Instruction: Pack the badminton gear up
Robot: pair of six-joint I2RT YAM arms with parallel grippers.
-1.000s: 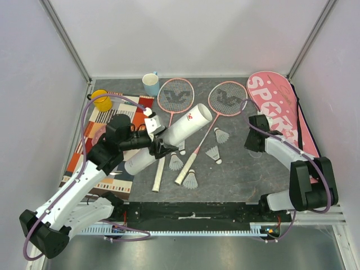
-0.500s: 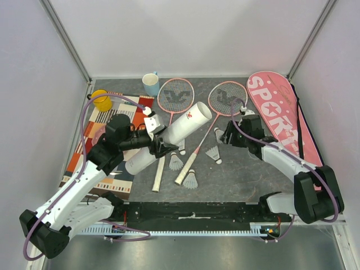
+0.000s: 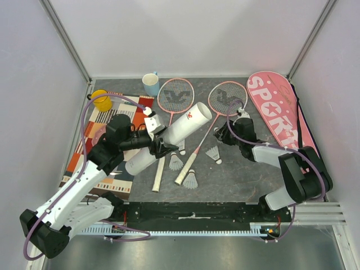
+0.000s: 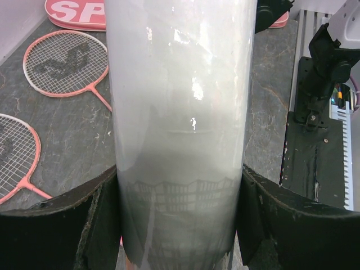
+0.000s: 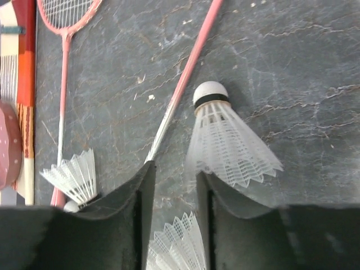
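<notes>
Pink racket shaft (image 5: 185,73) just beside shuttlecock (image 5: 225,146)

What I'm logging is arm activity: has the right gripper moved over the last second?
Yes. The right gripper moved left, off the pink bag edge, toward the racket shaft.

Work surface: a dark grey marbled tabletop (image 3: 253,174), matte, with pale veining. Enclosure: plain white back wall (image 3: 191,39) at 12 o'clock, left wall (image 3: 34,112) at 9 o'clock, right wall (image 3: 337,112) at 3 o'clock, joined by slanting aluminium posts (image 3: 63,35). A brushed metal ledge (image 3: 197,253) spans 6 o'clock. Lighting is even and diffuse, and shadows are soft.
</notes>
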